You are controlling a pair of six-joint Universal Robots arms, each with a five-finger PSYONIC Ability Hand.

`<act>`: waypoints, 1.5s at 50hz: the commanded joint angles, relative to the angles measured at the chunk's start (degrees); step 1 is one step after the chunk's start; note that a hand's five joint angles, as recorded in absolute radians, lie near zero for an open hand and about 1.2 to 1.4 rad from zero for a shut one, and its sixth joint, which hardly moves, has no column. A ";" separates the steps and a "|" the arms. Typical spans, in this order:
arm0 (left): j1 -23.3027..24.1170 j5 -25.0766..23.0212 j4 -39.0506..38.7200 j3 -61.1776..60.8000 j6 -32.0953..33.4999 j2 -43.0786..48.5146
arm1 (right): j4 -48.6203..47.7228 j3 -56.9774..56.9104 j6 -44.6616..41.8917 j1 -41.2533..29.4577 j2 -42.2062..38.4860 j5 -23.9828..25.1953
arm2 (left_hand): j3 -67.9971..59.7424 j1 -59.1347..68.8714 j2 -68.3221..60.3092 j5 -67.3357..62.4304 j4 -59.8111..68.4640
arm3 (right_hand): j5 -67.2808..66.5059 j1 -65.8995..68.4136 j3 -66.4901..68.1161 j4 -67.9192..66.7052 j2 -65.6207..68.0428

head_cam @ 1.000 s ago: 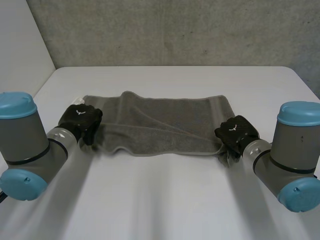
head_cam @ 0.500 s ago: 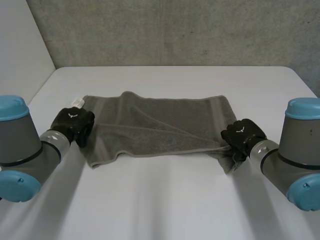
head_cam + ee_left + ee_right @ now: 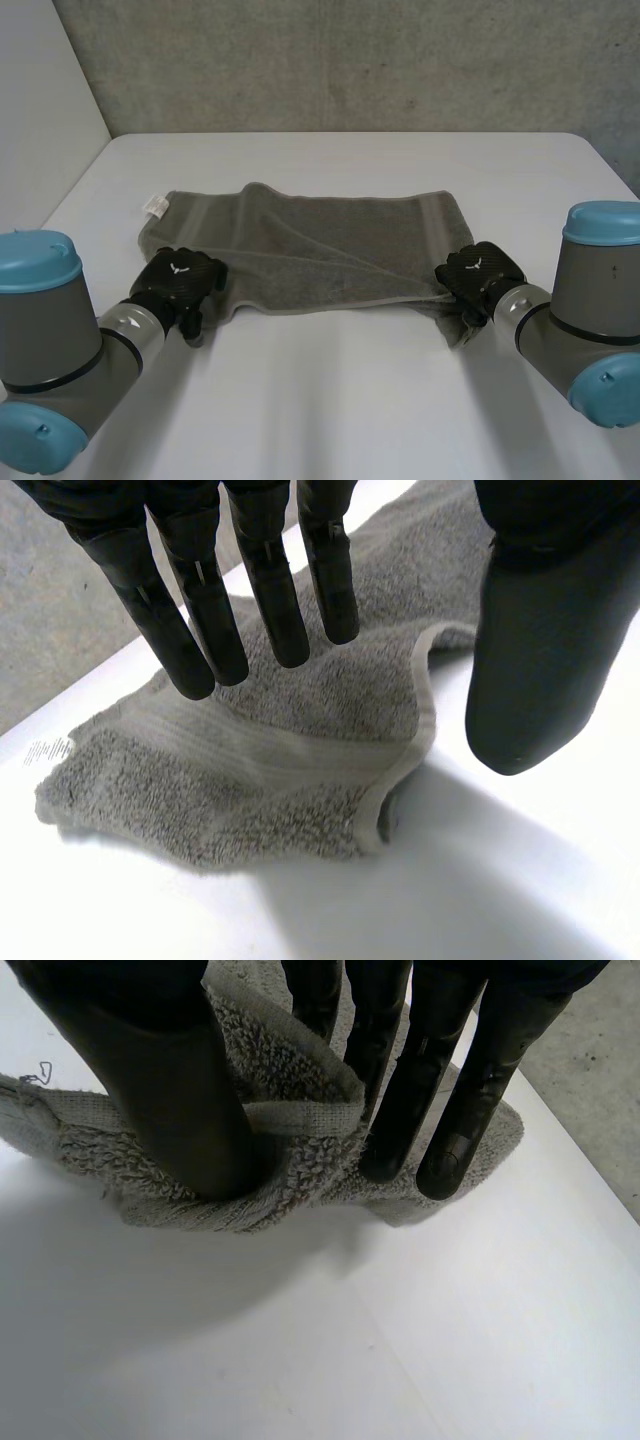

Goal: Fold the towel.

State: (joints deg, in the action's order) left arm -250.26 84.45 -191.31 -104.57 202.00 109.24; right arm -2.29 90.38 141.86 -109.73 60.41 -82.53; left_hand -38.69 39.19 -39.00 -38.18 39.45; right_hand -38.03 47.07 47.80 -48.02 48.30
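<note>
Grey terry cloth, the towel (image 3: 320, 245) lies spread across the white table (image 3: 340, 400). Its long side runs from one of my arms to the other, a slanting crease marks where one layer laps over another, and a small white label (image 3: 155, 205) sits at its far left corner. My left hand (image 3: 178, 283) is over the near left corner. From the wrist I see its fingers (image 3: 265, 590) straight and spread above the cloth, with the thumb (image 3: 535, 670) well off to the side over bare table, gripping nothing. I cannot tell whether the fingertips touch the pile. Beside them the hem lifts and curls back on itself, and the dark pocket under that curl is too shadowed to read. My right hand (image 3: 478, 272) is at the near right corner and is clamped on the towel. Its thumb (image 3: 185, 1100) digs into a bunched ridge of cloth and hem, and the straight fingers (image 3: 400, 1110) press from the ridge's other side, some of their tips hidden behind it. Seen from above, the back of that hand covers the pinch itself, and a flap of the corner trails out from under it onto the table.
</note>
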 commanded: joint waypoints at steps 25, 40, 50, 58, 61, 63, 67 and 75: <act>-3.74 0.01 -4.69 4.90 3.23 8.80 | -0.35 0.15 -0.27 -0.14 -0.47 0.09 | -7.34 6.83 -7.03 2.16 6.57 | -0.07 1.03 0.30 -0.08 -0.20; -3.83 0.10 -4.69 6.83 3.05 9.59 | -0.97 -0.29 -0.27 0.39 -0.20 0.00 | -41.31 40.81 -41.00 -31.82 40.55 | -17.06 18.02 17.29 -17.07 16.79; -7.07 -0.25 -4.69 5.60 2.35 -9.19 | -1.76 -1.79 0.43 1.27 14.11 0.36 | -41.31 40.81 -41.00 -31.82 40.55 | -31.97 32.93 32.20 -31.98 31.70; -8.92 -0.78 -4.60 3.06 2.61 -19.67 | 6.65 -3.54 1.14 3.20 20.09 3.07 | -41.31 40.81 -41.00 -31.82 40.55 | -31.97 32.93 32.20 -31.98 31.70; -9.01 -0.87 -4.16 1.04 2.61 -20.82 | 12.71 -4.60 0.61 4.25 20.80 5.35 | -41.31 40.81 -41.00 -31.82 40.55 | -31.97 32.93 32.20 -31.98 31.70; -9.01 -0.87 -3.90 -0.10 2.70 -21.08 | 16.22 -5.21 -0.09 4.78 21.06 6.50 | -41.31 40.81 -41.00 -31.82 40.55 | -31.97 32.93 32.20 -31.98 31.70; -9.37 -1.31 -3.63 -3.01 2.88 -21.70 | 23.82 -5.39 -4.84 6.81 21.77 9.06 | -41.31 40.81 -41.00 -31.82 40.55 | -31.97 32.93 32.20 -31.98 31.70; -14.20 -6.49 -3.37 -9.52 3.14 -24.69 | 37.79 -5.57 -21.10 11.82 22.12 13.72 | -41.31 40.81 -41.00 -31.82 40.55 | -31.97 32.93 32.20 -31.98 31.70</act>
State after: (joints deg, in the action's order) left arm -260.89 81.38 -194.76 -110.15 205.01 86.33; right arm 26.58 85.19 131.60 -100.80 82.45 -71.79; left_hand -88.47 83.59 -85.99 -86.60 87.07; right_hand -66.74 76.57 76.87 -77.10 75.95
